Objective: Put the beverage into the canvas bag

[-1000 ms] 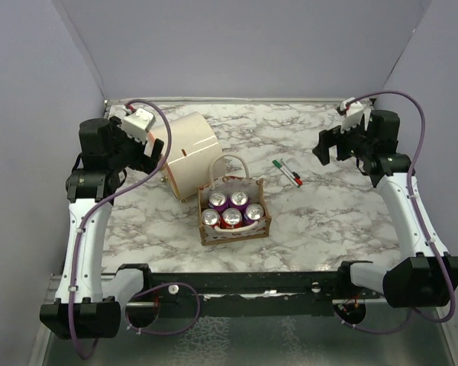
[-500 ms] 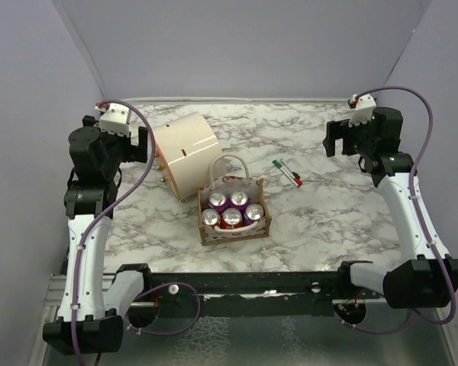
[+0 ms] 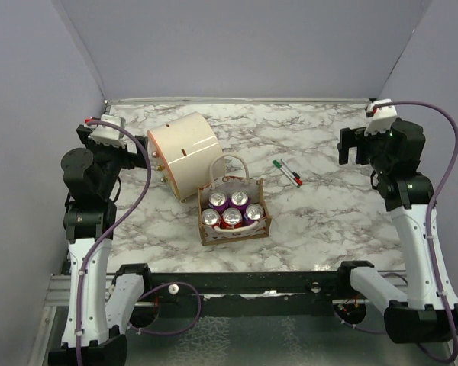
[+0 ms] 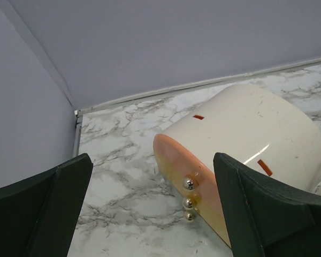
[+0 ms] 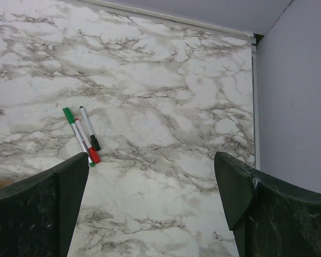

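The canvas bag stands near the table's middle front, white with red print, one loop handle up, the other folded down at the front. Several purple beverage cans with silver tops stand upright inside it. My left gripper is open and empty at the far left, raised, beside the cream cylinder. In the left wrist view the gripper frames the cylinder's peach end. My right gripper is open and empty at the far right, raised; in the right wrist view it looks down on marble and the markers.
The large cream cylinder lies on its side behind the bag, with three metal studs on its end. Three markers lie right of the bag; they also show in the right wrist view. Walls close the table's back and sides.
Both arms have drawn back and outward, the left toward the left wall, the right toward the right wall. The bag, cans, cylinder and markers have not moved.
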### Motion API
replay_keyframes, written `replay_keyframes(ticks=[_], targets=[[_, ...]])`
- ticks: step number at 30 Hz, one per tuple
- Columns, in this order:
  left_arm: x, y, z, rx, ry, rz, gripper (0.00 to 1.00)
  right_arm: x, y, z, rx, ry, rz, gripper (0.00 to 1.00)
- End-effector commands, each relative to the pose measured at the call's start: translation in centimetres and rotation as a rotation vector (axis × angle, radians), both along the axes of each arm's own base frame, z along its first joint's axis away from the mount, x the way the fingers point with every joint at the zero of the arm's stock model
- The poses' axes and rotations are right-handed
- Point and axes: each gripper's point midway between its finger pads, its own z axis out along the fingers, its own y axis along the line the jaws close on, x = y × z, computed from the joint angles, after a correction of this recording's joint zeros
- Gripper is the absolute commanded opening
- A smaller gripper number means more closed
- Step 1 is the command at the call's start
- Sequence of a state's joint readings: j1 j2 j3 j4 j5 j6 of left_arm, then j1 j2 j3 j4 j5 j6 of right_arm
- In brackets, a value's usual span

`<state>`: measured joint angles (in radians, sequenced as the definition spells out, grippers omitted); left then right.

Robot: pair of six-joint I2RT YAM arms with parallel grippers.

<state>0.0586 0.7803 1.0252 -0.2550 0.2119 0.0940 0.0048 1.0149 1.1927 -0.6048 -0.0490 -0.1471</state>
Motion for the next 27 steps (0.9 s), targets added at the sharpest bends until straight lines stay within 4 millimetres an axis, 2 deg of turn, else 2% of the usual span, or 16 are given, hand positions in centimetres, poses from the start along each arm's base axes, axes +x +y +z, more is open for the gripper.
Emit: replay_keyframes(ticks=[1,4,10,19,27], targets=[[-1.1,-0.4,1.6,-0.055,-0.074,-0.019,0.99,-2.1,-1.0,1.3,-0.047,-0.078,-0.033,1.00],[-1.6,0.2,1.8,-0.057,-0.085,0.012,0.99,-3.1,-1.2,2.1,-0.065,-0.136,-0.034,1.00],[-1.9,1.8,1.4,-0.059,-0.059,0.094,0.99,-5.0,-0.3,3.6,-0.067,-0.222,0.023,1.00],[-1.8,2.8,0.3,-0.042,0.003,0.142,0.99,-5.8,0.3,4.6,-0.067,-0.232,0.065,1.00],[-2.0,2.3,-0.9,-0.036,0.045,0.118,0.99,-6.2,-0.1,5.3,-0.057,-0.225,0.050,1.00]])
